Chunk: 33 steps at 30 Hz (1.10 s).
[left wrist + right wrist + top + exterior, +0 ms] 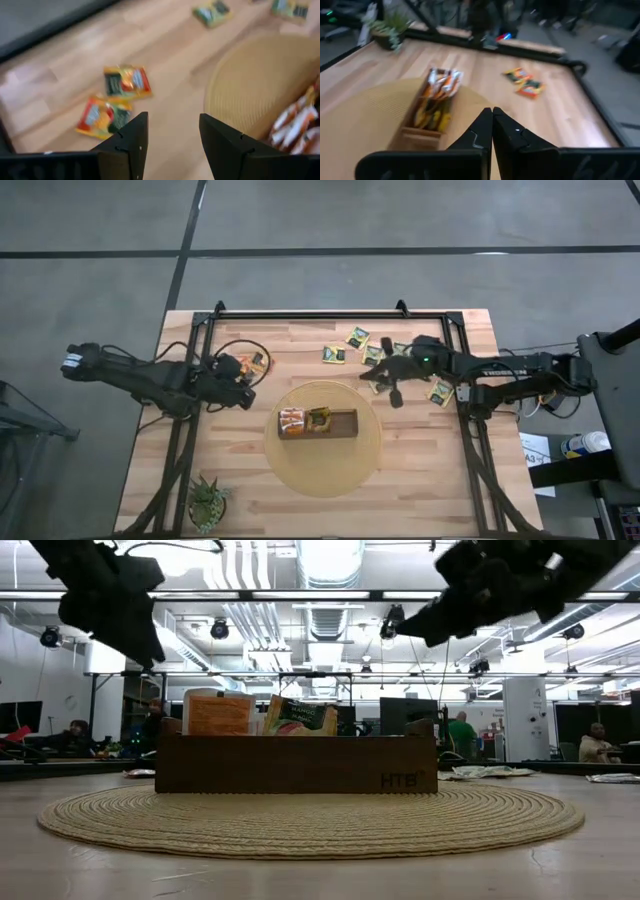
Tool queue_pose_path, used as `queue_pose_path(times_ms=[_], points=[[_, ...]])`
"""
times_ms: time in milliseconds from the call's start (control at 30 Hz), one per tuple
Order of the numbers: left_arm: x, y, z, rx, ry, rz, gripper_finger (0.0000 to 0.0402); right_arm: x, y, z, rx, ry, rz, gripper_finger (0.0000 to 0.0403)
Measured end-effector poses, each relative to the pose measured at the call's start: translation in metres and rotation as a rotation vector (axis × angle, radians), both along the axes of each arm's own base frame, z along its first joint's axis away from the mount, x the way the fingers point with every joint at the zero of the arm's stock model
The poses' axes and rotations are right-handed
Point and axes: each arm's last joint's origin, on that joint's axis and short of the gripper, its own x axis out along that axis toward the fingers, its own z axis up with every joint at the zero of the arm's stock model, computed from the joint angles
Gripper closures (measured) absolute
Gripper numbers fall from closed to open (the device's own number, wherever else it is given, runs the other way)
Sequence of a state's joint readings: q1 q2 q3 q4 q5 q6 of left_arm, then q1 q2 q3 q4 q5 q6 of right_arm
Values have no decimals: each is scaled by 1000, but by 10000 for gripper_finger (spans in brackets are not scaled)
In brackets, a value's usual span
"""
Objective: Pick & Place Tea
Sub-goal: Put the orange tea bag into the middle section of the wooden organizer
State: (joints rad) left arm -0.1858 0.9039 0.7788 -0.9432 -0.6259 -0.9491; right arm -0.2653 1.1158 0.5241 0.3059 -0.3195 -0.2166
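Note:
A dark wooden box [318, 423] stands on a round woven mat [330, 475]. Orange tea sachets [291, 421] and a green-and-yellow one [300, 718] stand upright in it. Two red-and-dark sachets [127, 82] lie flat on the table at the far left. Several green-and-yellow sachets [357, 337] lie flat at the far right. My left gripper [172, 135] hovers open and empty above the table, between the two red sachets and the mat. My right gripper [492, 130] is shut and empty, raised over the table right of the box [432, 107].
A small potted green plant [207, 502] stands at the near left corner. A black metal frame [330, 313] runs along the far edge and both sides. Bare wood lies in front of the mat. People sit in the room beyond the table.

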Motion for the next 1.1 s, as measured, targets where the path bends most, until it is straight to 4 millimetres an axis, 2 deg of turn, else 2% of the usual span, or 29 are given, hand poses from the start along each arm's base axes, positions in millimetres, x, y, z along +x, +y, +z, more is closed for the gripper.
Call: queue_pose_path(times_ms=[267, 400, 533, 667, 900, 1100], points=[[21, 3, -33, -68, 298, -100, 232, -30, -14, -15, -6, -73, -107, 394], [29, 16, -48, -85, 437, -37, 232, -41, -17, -22, -8, -128, -135, 394], [35, 34, -58, -104, 509, 25, 232, -51, -17, -29, 10, -206, -87, 394], [39, 54, -65, -160, 540, 90, 232, -56, -20, -31, 33, -248, -92, 394], [47, 82, -74, -387, 436, 154, 232, -57, -23, -33, 42, -233, -112, 394], [61, 99, -74, -381, 467, 135, 232, -57, -23, -32, 34, -236, -110, 394]])
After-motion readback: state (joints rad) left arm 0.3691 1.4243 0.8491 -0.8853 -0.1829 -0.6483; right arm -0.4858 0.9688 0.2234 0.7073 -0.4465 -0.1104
